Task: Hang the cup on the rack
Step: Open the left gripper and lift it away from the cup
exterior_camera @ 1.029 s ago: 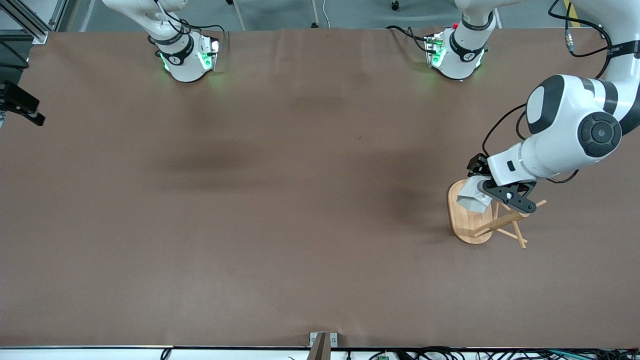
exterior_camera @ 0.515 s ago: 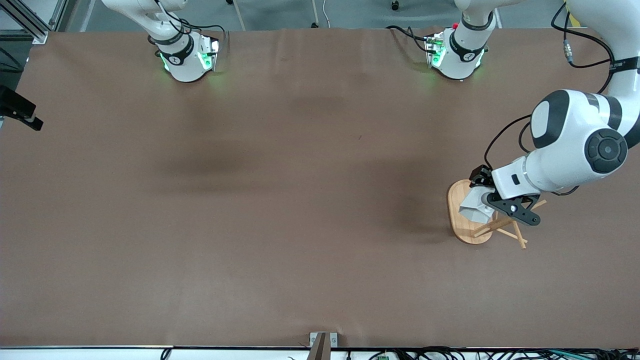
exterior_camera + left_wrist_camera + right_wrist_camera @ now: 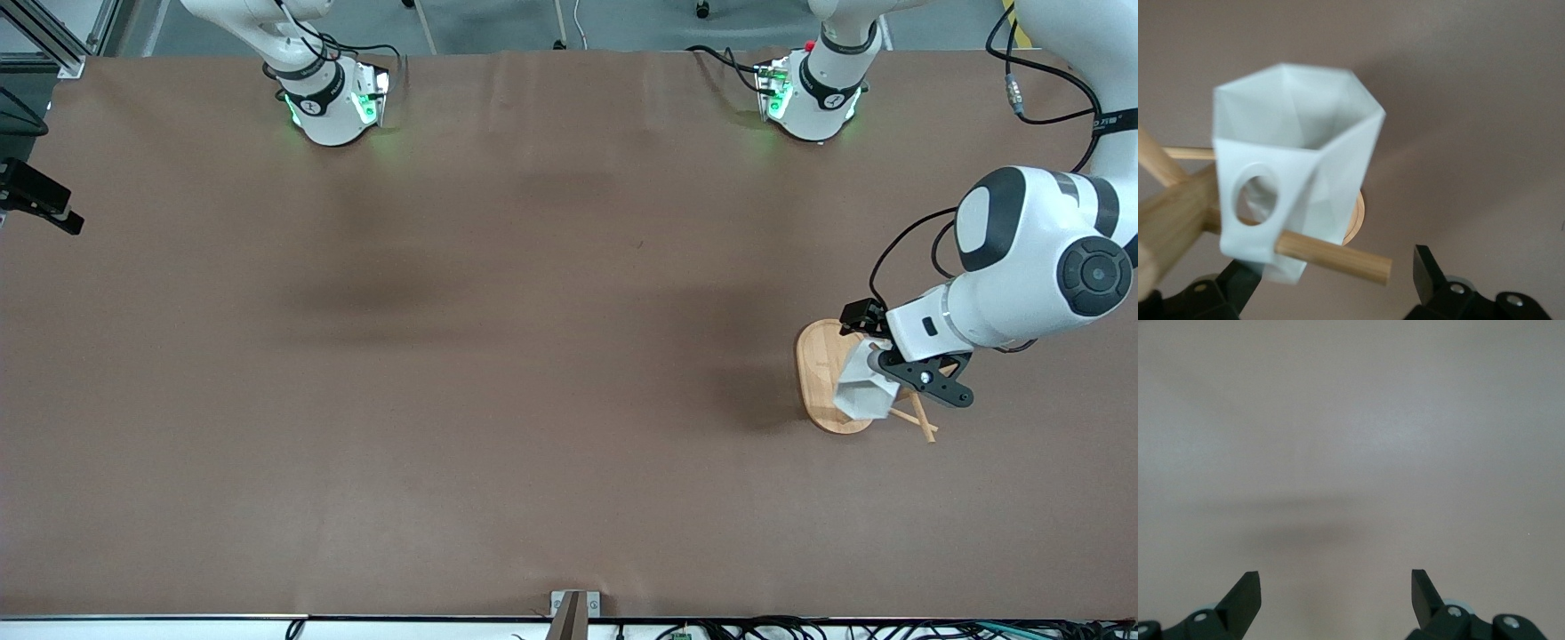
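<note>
The white faceted cup (image 3: 864, 394) hangs tilted on the bamboo rack (image 3: 818, 373), at the left arm's end of the table. In the left wrist view a peg (image 3: 1338, 257) passes through the lower part of the cup (image 3: 1291, 173), beside its round hole. My left gripper (image 3: 893, 369) is at the rack and is open; its jaws stand wide apart on either side of the cup's base (image 3: 1331, 277). One finger (image 3: 1238, 283) is close to the cup. My right gripper (image 3: 44, 206) waits open and empty over bare table at the right arm's end (image 3: 1335, 587).
The rack's oval base (image 3: 1358, 213) shows under the cup and its post (image 3: 1171, 220) beside it. Both arms reach in from opposite ends of the table. The brown table (image 3: 533, 356) stretches between the arms.
My left gripper moved toward the front camera over the rack. The cup shifted with it and now tips lower on the peg. My right gripper barely moved.
</note>
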Motion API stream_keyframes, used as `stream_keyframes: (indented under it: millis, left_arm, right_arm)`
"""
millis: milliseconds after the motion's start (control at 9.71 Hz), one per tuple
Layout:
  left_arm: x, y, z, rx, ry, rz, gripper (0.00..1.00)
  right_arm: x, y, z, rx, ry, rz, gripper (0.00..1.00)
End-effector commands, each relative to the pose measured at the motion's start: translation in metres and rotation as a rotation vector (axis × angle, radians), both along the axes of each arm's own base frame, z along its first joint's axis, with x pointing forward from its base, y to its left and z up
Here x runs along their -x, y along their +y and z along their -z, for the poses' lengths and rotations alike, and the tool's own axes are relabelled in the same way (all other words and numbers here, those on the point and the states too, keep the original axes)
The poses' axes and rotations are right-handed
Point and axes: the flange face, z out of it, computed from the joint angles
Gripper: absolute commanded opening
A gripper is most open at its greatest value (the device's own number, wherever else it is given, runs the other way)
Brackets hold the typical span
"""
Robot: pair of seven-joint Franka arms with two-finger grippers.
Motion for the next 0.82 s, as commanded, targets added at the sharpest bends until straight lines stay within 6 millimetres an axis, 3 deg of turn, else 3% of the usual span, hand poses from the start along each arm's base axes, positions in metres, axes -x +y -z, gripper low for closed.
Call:
stream_keyframes:
  millis: [0,515,721]
  left_arm:
    - [0.007,0.003,-0.027,-0.036,-0.037,-0.022,1.00]
    - [-0.003,0.022,-0.150,-0.027,-0.130,-0.226,1.00]
    - [0.009,0.014,-0.190,-0.036,-0.121,-0.339,1.00]
  right_arm:
    - [0.001,0.009,-0.004,-0.001,0.002,0.056,1.00]
    - [0.001,0.009,-0.006,-0.003,-0.002,0.108,1.00]
    - [0.001,0.009,-0.007,-0.001,-0.010,0.105,1.00]
